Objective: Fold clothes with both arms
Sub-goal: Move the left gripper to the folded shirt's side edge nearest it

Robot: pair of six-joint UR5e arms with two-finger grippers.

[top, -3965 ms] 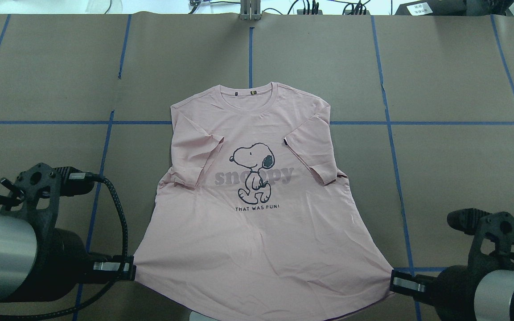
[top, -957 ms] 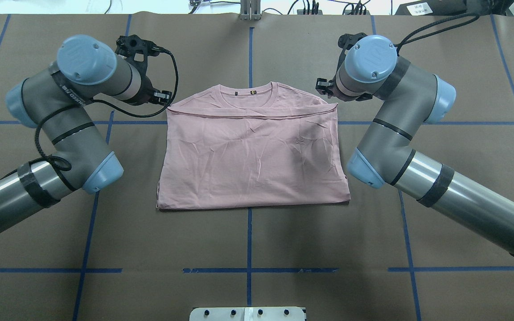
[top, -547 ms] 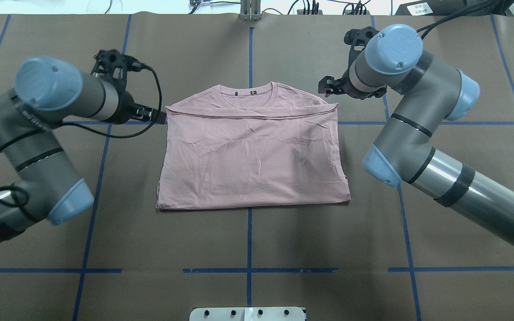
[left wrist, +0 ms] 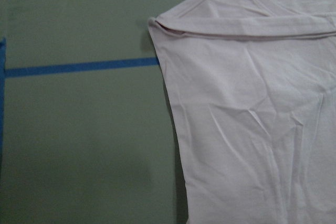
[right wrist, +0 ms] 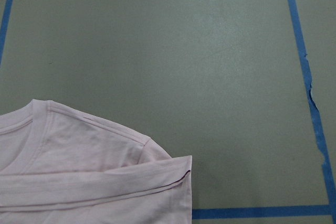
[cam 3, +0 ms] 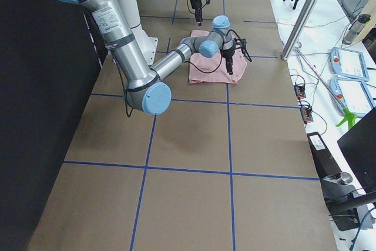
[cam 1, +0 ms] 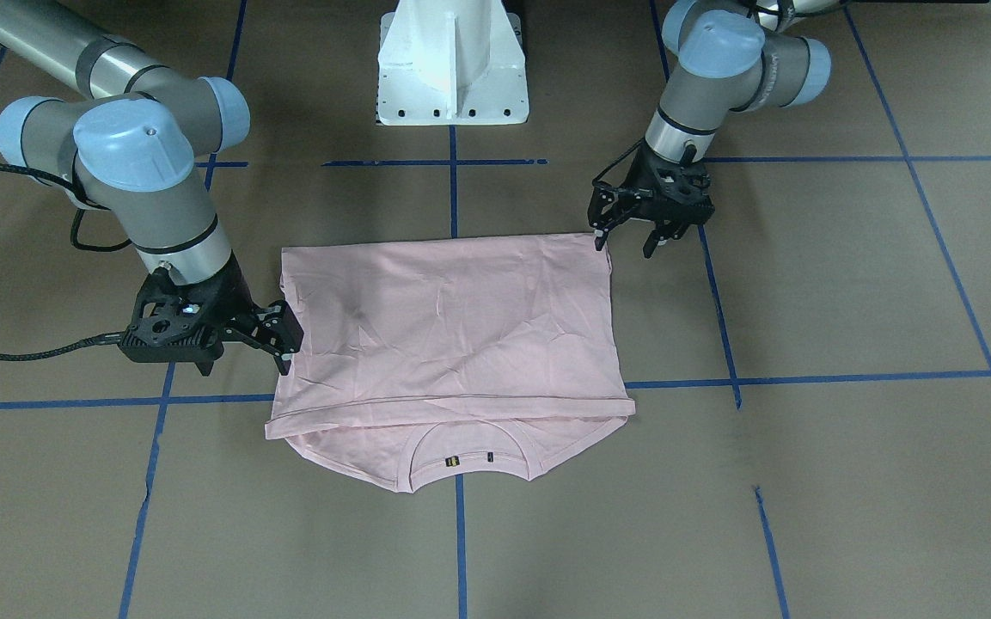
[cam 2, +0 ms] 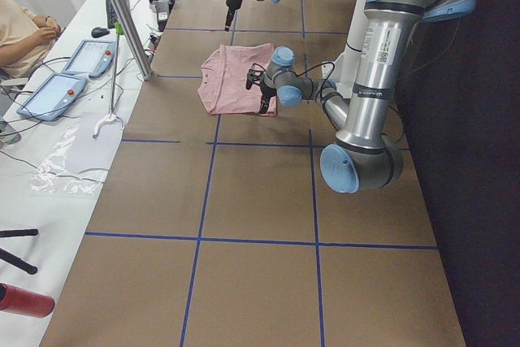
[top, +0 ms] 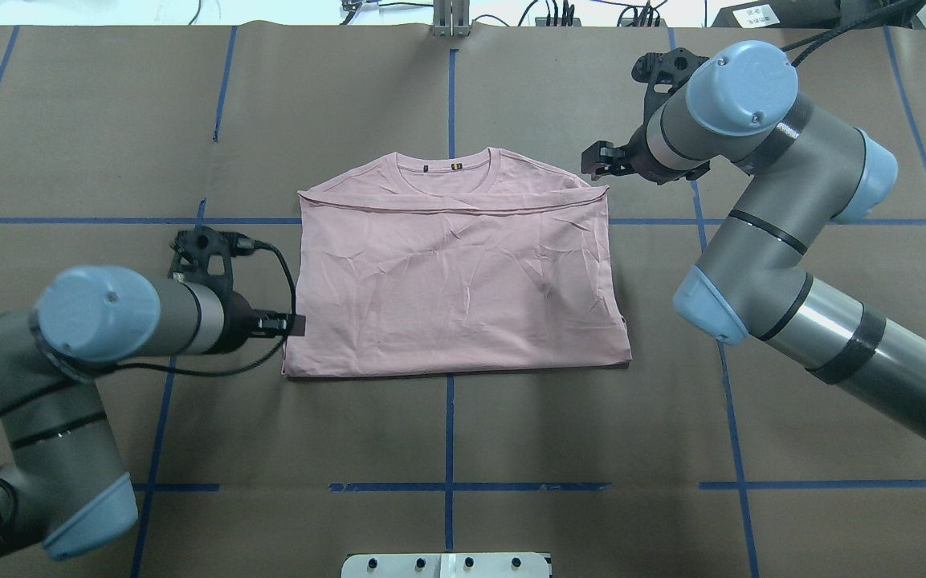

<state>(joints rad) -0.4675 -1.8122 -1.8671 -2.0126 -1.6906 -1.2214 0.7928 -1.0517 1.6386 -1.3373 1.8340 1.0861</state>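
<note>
The pale pink T-shirt point(top: 454, 289) lies folded in half on the brown table, hem laid up near the shoulders, so the print is hidden. Its ribbed collar point(top: 450, 164) sticks out at the far edge point(cam 1: 461, 460). My left gripper point(top: 295, 325) hovers open by the folded edge's left corner point(cam 1: 624, 241), holding nothing. My right gripper point(top: 601, 159) stands open beside the shirt's far right corner point(cam 1: 287, 348), also holding nothing. Each wrist view shows only cloth point(left wrist: 252, 129) point(right wrist: 79, 171) and table, with no fingers in sight.
Blue tape lines point(top: 448, 433) grid the table. The white pedestal base point(cam 1: 452, 60) stands at the robot's edge. In the exterior left view a person point(cam 2: 20, 30) sits at a side bench with tablets point(cam 2: 49, 95), behind a metal pole point(cam 2: 122, 14).
Since four seconds ago the hem was carried up to the shoulders and let go. Over the last second my left gripper swept back along the shirt's left edge to the fold; the right drew slightly away.
</note>
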